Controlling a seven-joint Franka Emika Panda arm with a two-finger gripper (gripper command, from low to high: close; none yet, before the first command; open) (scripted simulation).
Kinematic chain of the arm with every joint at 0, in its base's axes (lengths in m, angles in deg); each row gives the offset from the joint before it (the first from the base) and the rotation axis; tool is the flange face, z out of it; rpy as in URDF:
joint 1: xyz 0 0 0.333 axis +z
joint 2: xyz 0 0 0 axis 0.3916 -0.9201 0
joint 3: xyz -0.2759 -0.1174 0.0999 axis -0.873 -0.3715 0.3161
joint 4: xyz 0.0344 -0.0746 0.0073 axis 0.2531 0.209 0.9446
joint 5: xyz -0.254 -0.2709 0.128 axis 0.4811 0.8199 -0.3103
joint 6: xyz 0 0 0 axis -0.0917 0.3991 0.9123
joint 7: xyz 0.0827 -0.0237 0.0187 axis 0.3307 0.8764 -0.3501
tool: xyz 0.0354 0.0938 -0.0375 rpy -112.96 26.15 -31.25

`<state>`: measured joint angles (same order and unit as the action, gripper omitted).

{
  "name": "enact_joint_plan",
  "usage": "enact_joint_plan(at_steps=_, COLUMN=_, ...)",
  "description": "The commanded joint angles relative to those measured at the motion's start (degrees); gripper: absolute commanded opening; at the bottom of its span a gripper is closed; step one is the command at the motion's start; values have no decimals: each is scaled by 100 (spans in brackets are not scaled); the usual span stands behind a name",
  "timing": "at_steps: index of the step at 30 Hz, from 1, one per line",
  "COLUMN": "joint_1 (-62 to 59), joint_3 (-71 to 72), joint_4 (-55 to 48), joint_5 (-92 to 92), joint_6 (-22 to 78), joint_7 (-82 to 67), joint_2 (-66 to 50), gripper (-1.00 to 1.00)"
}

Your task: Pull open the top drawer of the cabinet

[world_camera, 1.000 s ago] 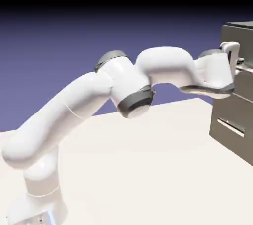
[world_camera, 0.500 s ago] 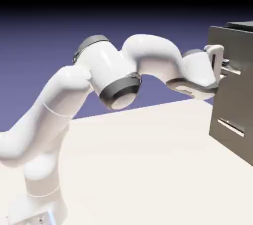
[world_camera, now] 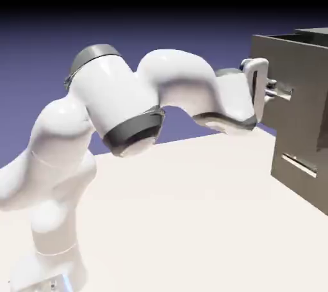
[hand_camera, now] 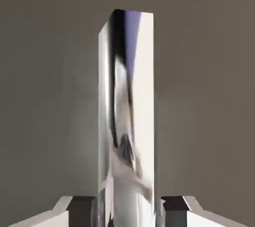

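Top drawer (world_camera: 289,73) part open, at right. Pincer (hand_camera: 128,216) clamped on bar handle (hand_camera: 128,121); slip risk if pull skews.

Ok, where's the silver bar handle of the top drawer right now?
In the exterior view it's at the right, on the grey-brown metallic top drawer's front, just right of the white gripper; the hand view shows the handle upright between the fingertips.

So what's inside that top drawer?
The top drawer stands partly open, showing only a dark strip of its inside along the upper edge. The front panel hides the rest, so any contents can't be seen.
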<state>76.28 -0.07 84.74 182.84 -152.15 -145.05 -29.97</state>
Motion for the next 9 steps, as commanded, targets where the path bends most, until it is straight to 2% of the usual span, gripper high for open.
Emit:
enact_joint_plan(at_steps=1, joint_1=-214, joint_3=172, joint_4=173, joint_5=-45, joint_6=40, joint_7=10, joint_2=-1, gripper=-100)
enact_joint_plan(at_steps=5, joint_1=-1013, joint_3=856, joint_4=858, joint_5=-121, joint_6=198, joint_7=-9, joint_2=84, gripper=-100)
enact_joint_plan(at_steps=6, joint_1=-1013, joint_3=856, joint_4=858, joint_5=-121, joint_6=198, joint_7=-9, joint_2=84, gripper=100)
enact_joint_plan(at_steps=9, joint_1=-1428, joint_3=1213, joint_4=1207, joint_5=-180, joint_6=257, joint_7=-30, joint_2=172, gripper=100)
